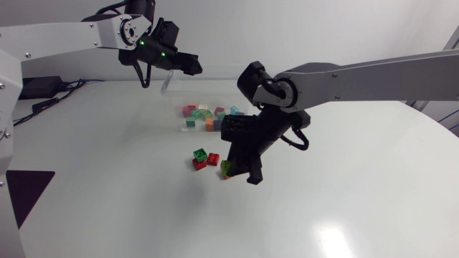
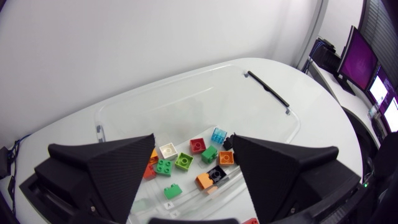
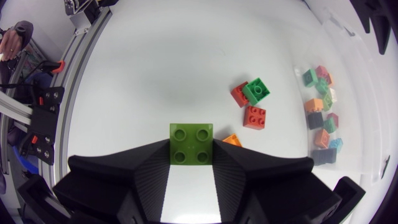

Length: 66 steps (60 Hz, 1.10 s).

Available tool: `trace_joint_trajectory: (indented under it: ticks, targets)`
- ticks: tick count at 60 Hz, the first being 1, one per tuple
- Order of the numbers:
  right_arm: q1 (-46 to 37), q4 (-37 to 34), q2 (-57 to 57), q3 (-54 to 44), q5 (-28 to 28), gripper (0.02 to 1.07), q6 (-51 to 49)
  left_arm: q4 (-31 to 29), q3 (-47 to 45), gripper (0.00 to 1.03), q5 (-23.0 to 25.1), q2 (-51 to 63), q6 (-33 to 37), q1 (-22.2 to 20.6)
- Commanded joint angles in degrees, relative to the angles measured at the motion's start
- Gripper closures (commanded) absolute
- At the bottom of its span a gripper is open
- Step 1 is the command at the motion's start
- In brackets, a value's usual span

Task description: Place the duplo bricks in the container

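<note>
A clear container [image 1: 179, 118] at the table's back middle holds several coloured duplo bricks [image 1: 209, 117]. My left gripper [image 1: 188, 66] hangs above its back left corner. In the left wrist view that gripper [image 2: 194, 183] is open and nothing is between its fingers; the container [image 2: 186, 78] and its bricks [image 2: 183, 162] lie below. My right gripper [image 1: 241, 170] is above the table in front of the container, shut on a light green brick [image 3: 191, 144], also seen as a light green brick [image 1: 225, 168].
Loose on the table left of my right gripper are a green brick [image 1: 200, 154] stacked on a red one, another red brick [image 1: 213, 160] and an orange brick [image 3: 232, 140] below the held one. A black adapter and cables [image 1: 43, 89] lie at the back left.
</note>
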Motion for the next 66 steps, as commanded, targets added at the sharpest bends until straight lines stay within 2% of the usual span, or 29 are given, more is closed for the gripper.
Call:
trace_joint_trajectory:
  ticks: [1, 19, 39, 66]
  targets:
    - [-1.50, 0.32, -1.97, 1.62, -0.31, 0.82, 2.22, -1.22, -3.70, 0.05, 0.24, -3.93, 1.95, 0.08]
    - [-6.25, 1.20, -3.11, 7.60, -2.16, 0.82, 7.14, -1.13, -20.93, 0.05, 0.24, -14.74, 10.56, -0.01]
    - [-8.80, 4.80, -1.27, 14.80, -2.16, 0.82, 15.40, -0.78, -34.37, 0.05, 0.41, -20.28, 19.61, -1.77]
    - [-11.78, 8.93, 4.62, 24.65, -2.16, 0.82, 24.01, -0.16, -37.80, 0.05, 0.41, -15.79, 23.66, -5.02]
